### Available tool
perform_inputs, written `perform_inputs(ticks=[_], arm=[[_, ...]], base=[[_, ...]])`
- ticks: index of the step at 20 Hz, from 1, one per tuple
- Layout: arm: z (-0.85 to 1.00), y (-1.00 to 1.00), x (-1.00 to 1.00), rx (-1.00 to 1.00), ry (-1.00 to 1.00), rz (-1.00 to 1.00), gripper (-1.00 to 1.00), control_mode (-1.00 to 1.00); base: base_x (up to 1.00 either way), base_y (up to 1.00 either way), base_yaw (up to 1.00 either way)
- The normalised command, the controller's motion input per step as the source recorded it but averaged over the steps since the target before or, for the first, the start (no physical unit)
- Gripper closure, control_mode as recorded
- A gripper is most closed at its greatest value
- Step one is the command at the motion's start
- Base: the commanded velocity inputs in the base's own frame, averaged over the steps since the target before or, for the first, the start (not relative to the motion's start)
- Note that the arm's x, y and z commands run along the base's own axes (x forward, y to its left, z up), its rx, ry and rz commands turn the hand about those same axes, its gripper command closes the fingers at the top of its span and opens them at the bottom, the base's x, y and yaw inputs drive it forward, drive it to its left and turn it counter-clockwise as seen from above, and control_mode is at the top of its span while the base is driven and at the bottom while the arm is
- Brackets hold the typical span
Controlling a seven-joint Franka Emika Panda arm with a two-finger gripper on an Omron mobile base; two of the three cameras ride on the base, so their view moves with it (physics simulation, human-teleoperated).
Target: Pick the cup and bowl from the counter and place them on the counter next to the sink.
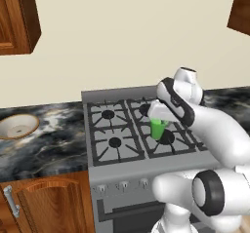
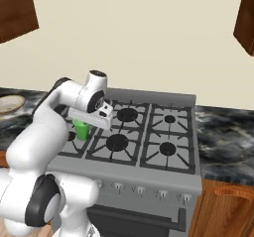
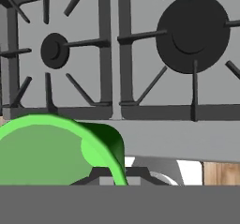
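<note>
Spanning the black marble counter (image 1: 49,144) under a cream wall sits a grey stove (image 2: 144,137), with wooden cabinets (image 1: 49,203) below. Left on the counter rests the bowl (image 1: 18,126). The gripper (image 1: 158,125) hangs over the burners, jaws clamped on the green cup (image 1: 157,128).

Cup (image 1: 157,128) above stove (image 1: 117,139); bowl (image 1: 18,126) left.
</note>
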Motion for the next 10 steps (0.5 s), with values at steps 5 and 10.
perform_inputs(ticks=[5, 10], arm=[[0.0, 0.0, -0.02, -0.09, -0.03, 0.13, 1.0, -1.0], [0.0, 0.0, 0.0, 0.0, 0.0, 0.0, 1.0, -1.0]], base=[[0.0, 0.0, 0.0], [0.0, 0.0, 0.0]])
